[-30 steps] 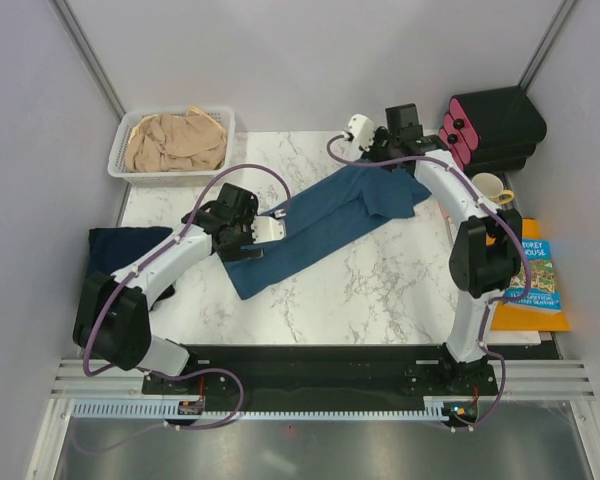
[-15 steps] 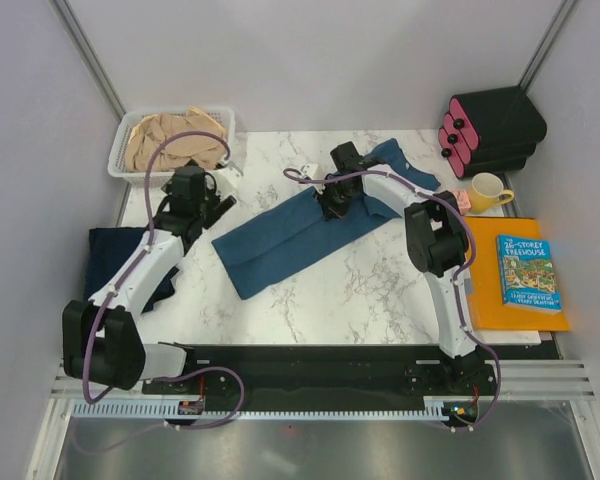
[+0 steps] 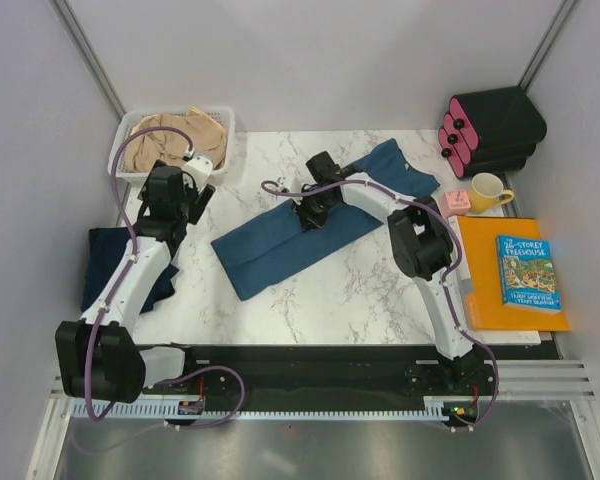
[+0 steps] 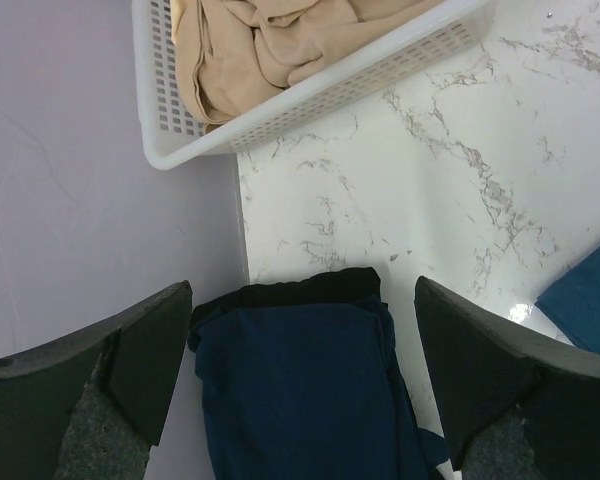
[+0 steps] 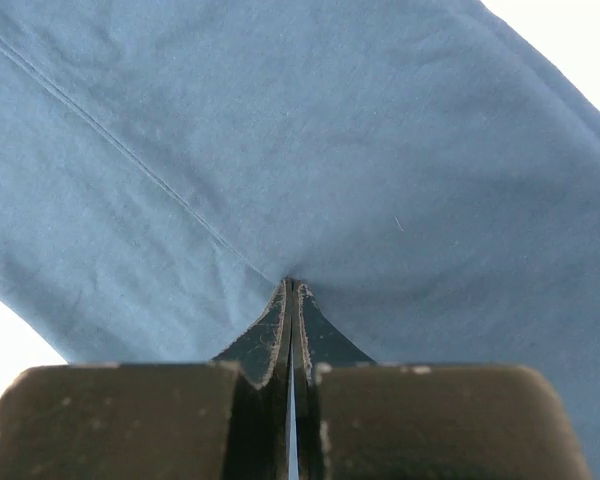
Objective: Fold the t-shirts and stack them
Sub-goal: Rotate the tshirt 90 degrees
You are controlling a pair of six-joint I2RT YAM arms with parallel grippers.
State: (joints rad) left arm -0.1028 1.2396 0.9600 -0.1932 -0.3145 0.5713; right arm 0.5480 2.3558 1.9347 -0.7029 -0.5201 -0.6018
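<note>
The teal-blue t-shirt (image 3: 270, 245) lies on the marble desk (image 3: 380, 290) as a long folded band; it runs on a slant from the near left up to the far right, where its wider end spreads out flat. The right claw (image 3: 315, 205) rests on the middle of that band; in the right wrist view the claw (image 5: 290, 290) is clenched tight, its two tips pressed together on a small pinch of the teal-blue cloth (image 5: 380, 150), and creases in the fabric run in to that point.

The navy t-shirt (image 3: 115, 255) lies folded at the left edge of the desk, partly beyond the marble; a darker edge shows along its far side. The left claw (image 4: 300, 370) hangs above it, released, its fingers (image 4: 130, 370) spread wide with the navy t-shirt (image 4: 300, 400) between them in the left wrist view; it touches nothing.

The beige t-shirt (image 3: 175, 140) sits crumpled in the white slotted basket (image 3: 120, 165) at the far left corner; the basket (image 4: 310, 110) stands just beyond the navy t-shirt.

On the right side, well apart from the shirts, a yellow mug (image 3: 490, 190) stands beside a small pink block (image 3: 457, 202); behind them is a black case with pink drawers (image 3: 490, 130); nearer, a picture book (image 3: 528, 272) lies on an orange folder (image 3: 500, 310).
</note>
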